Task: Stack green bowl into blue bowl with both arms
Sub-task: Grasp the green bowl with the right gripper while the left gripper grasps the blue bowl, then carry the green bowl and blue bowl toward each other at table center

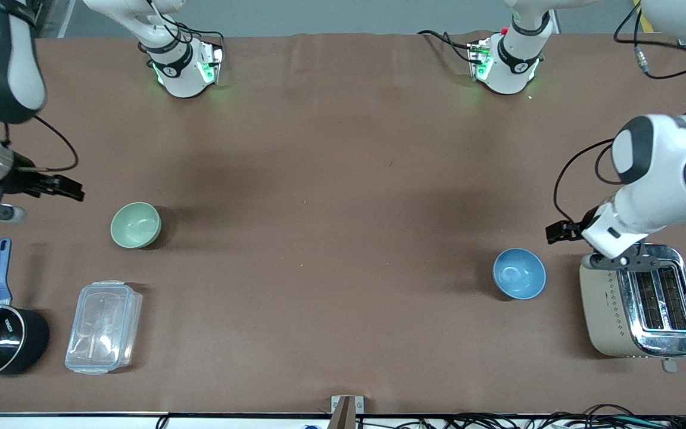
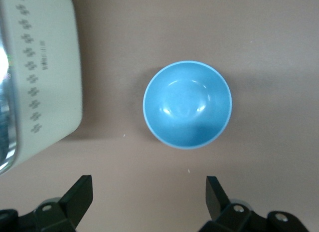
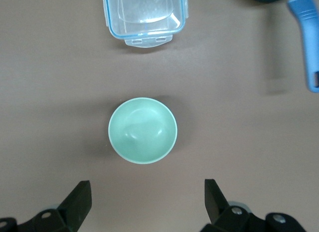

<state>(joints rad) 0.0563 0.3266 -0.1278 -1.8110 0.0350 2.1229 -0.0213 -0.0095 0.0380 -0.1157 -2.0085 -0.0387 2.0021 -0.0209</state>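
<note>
Right gripper (image 3: 144, 202) is up in the air, fingers spread wide, holding nothing — green bowl (image 3: 142, 130) sits on the table under it. Left gripper (image 2: 149, 199) likewise gapes empty over the blue bowl (image 2: 187, 104), seemingly just beside the toaster (image 1: 641, 304). Bowls well apart.

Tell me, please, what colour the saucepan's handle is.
Blue, clearest in the front view: saucepan handle.

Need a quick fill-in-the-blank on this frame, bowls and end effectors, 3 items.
1. The blue bowl sits beside the ____.
2. The green bowl is ____ from the front camera than the clear container.
3. Both the left end effector and the right end effector are ____.

Missing: toaster; farther; open
</note>
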